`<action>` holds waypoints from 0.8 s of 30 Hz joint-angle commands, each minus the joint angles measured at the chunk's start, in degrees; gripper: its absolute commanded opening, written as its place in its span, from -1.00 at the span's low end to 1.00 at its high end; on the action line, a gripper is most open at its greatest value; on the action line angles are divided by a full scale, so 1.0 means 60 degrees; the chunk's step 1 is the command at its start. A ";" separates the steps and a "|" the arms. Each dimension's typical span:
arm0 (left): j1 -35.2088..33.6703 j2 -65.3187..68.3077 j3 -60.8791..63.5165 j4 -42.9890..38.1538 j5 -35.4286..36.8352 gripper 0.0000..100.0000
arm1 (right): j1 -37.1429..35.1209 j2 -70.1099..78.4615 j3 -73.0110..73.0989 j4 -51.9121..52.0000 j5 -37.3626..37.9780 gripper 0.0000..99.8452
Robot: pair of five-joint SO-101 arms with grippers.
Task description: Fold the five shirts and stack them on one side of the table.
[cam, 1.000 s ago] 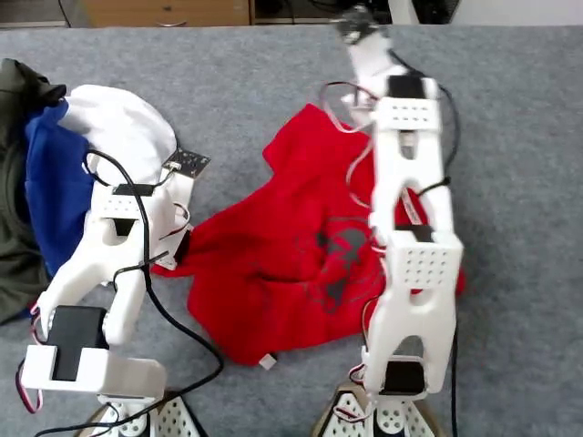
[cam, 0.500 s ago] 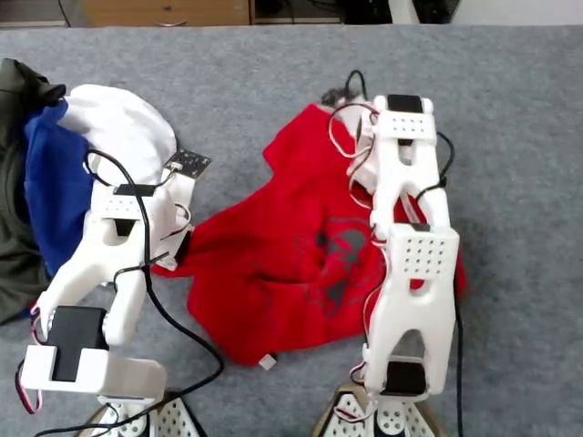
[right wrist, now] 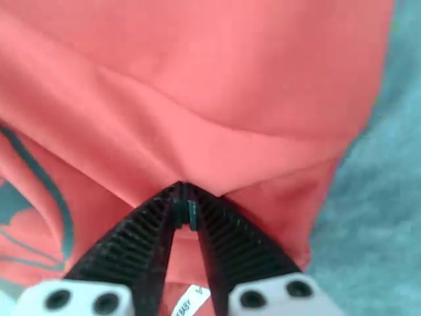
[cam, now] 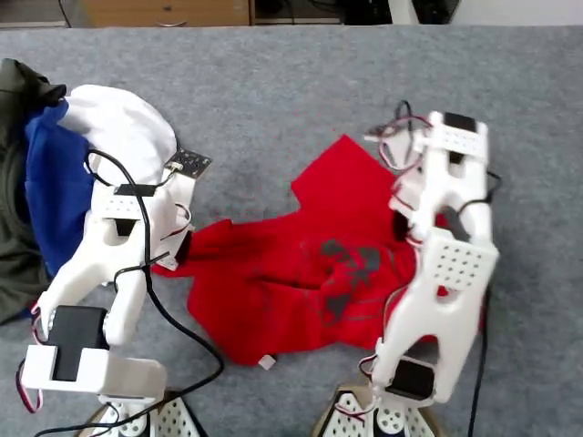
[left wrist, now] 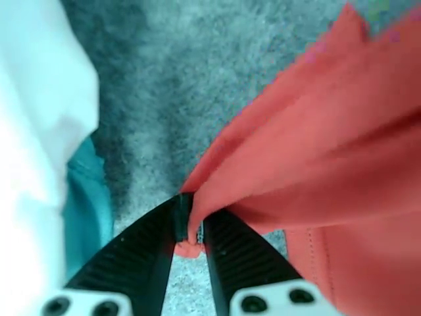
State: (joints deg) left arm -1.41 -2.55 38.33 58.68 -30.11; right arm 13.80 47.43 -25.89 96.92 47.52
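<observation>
Where the left claw is closed, an edge of the red shirt is pinched between its ribbed black jaws, and the cloth is drawn away from the tips in taut folds. Grey table is seen just beyond the tips, bare between the red cloth and a white shirt lying near the claw's other side. A strip of blue shirt is tucked against the white one. The right claw is likewise closed, and a raised fold of the same red shirt is gripped at its tips. A small white label is seen between the jaws near their base. From above, the red shirt is spread crumpled on the table between the two claws, held at one edge by the left claw and at the opposite side by the right claw. Beyond the left claw, away from the red shirt, the white and blue shirts are heaped together. A dark green garment is bunched farthest out, at the table's edge.
</observation>
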 commanded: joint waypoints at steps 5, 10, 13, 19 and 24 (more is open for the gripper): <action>0.0132 -0.0037 0.0000 -0.0103 0.0059 -0.96 | 0.0813 -0.3846 0.4110 -0.1495 0.0967 -1.00; 0.0132 -0.0037 0.0000 -0.0103 0.0059 -0.96 | 0.0593 -0.6967 0.7114 -0.3575 0.1304 -1.00; 0.0132 -0.0037 0.0000 -0.0103 0.0059 -0.96 | 0.0110 -0.8344 0.7729 -0.4527 0.0982 -0.99; 0.0132 -0.0037 0.0000 -0.0117 0.0059 -0.96 | -0.1150 -0.8095 0.6264 -0.4674 -0.0571 -0.78; 0.0132 -0.0022 0.0000 -0.0117 0.0044 -0.96 | -0.1751 -0.6176 0.3524 -0.3824 -0.1055 -0.75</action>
State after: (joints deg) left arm -1.23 -2.55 38.33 58.68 -30.11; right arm 5.63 5.85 5.93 71.78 42.95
